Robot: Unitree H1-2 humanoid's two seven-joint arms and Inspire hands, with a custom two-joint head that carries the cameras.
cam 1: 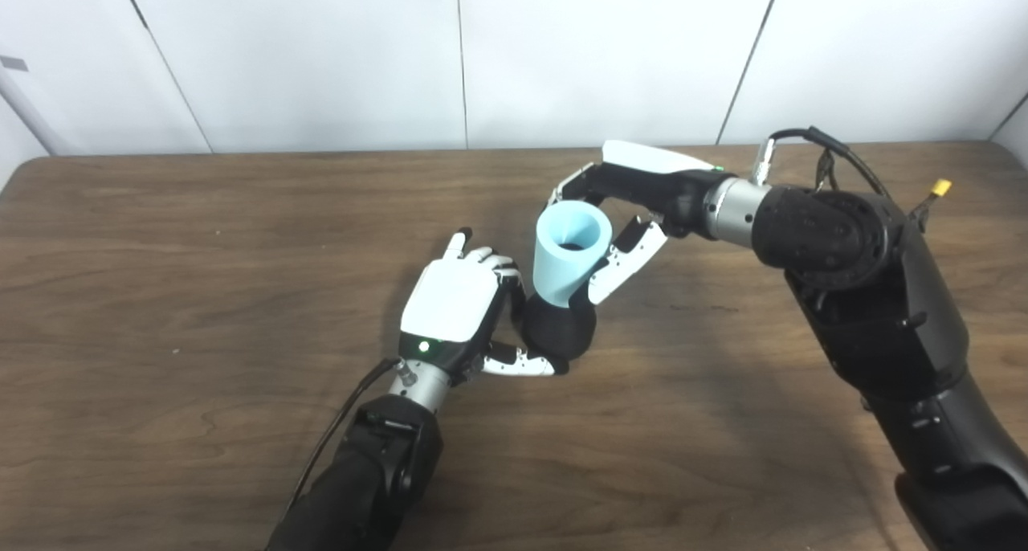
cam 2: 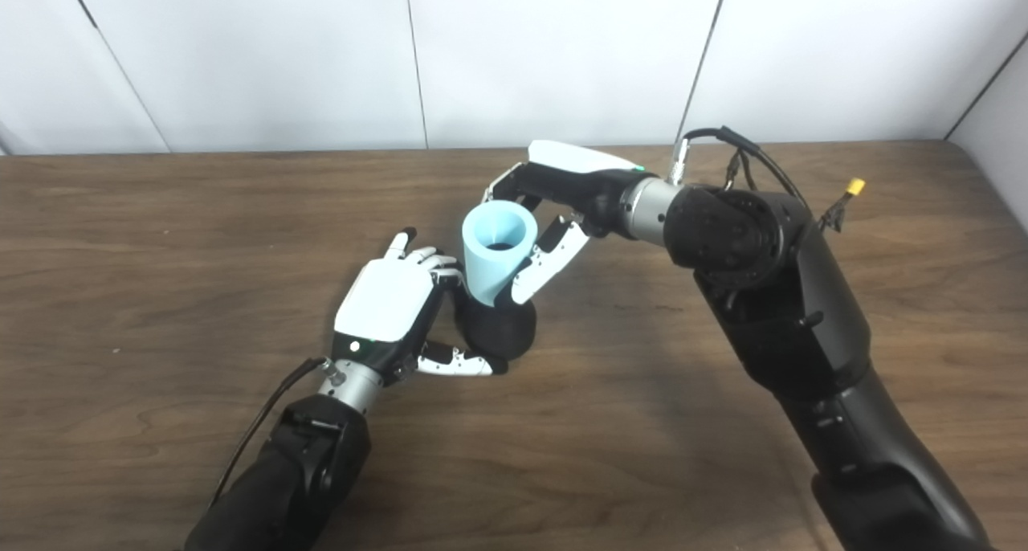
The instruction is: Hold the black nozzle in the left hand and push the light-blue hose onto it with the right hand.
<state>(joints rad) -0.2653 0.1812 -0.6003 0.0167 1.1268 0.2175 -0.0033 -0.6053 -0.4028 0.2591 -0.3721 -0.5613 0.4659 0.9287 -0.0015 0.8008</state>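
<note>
Left hand (cam 2: pixel 391 304): wrapped around the nozzle (cam 2: pixel 495 331), thumb beneath it.
Right hand (cam 2: pixel 554 206): clasped the hose (cam 2: pixel 494 250).
Hose: seated on the nozzle, open end up.
Table (cam 2: pixel 161 254): wood.

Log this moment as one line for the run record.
left robot hand: shut on black nozzle | right robot hand: shut on light-blue hose | hose seated on nozzle | table
</note>
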